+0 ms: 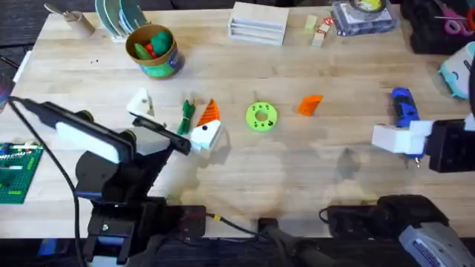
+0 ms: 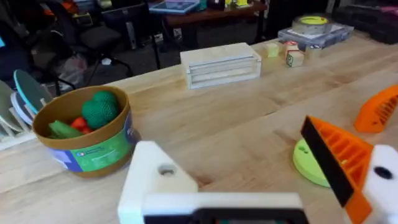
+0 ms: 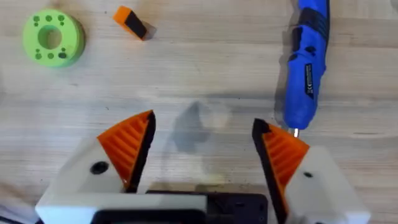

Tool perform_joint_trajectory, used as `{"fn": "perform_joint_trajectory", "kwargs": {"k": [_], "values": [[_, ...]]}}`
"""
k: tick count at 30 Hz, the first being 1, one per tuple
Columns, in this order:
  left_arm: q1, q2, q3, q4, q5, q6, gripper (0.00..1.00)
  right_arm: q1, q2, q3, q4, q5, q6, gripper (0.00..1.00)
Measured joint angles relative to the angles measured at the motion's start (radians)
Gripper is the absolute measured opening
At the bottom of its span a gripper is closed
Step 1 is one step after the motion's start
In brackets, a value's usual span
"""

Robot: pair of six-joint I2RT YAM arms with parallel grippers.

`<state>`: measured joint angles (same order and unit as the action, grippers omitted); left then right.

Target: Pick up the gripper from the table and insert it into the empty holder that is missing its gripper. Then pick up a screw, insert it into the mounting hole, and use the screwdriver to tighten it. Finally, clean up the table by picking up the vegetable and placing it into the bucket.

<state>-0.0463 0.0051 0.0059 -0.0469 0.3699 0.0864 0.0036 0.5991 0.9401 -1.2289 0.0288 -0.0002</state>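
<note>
The loose orange gripper [image 1: 309, 104] [image 2: 376, 109] [image 3: 130, 22] lies on the table [image 1: 341, 67], right of a lime-green disc [image 1: 261, 116] [image 3: 53, 37]. My left gripper [image 1: 174, 119] [image 2: 249, 168] is open. One of its fingers is the bare white holder [image 1: 139, 104] [image 2: 155, 180]; the other carries an orange ribbed pad [image 2: 339, 158]. A small green vegetable [image 1: 187, 113] lies between them. The bucket [image 1: 154, 50] [image 2: 84, 134] holds green and red pieces. My right gripper [image 1: 404, 141] [image 3: 205, 134] is open and empty beside the blue screwdriver [image 1: 403, 107] [image 3: 308, 62].
A white box [image 1: 258, 22] [image 2: 221, 62], small wooden blocks [image 1: 319, 30], a tape roll on a case [image 1: 364, 15] and a plate rack [image 1: 119, 15] line the far edge. A green baseplate [image 1: 15, 170] sits at the left edge. The loose orange gripper lies between the disc and the screwdriver.
</note>
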Motion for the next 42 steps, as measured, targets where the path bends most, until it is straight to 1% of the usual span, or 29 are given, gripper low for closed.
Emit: {"fn": "perform_joint_trajectory", "kwargs": {"k": [10, 42], "values": [[0.0, 0.0, 0.0, -0.006, 0.027, 0.0, 0.993, 0.0, 0.0, 0.0, 0.0, 0.0, 0.0, 0.992], [0.0, 0.0, 0.0, -0.006, 0.03, 0.0, 0.993, 0.0, 0.0, 0.0, 0.0, 0.0, 0.0, 0.992]]}}
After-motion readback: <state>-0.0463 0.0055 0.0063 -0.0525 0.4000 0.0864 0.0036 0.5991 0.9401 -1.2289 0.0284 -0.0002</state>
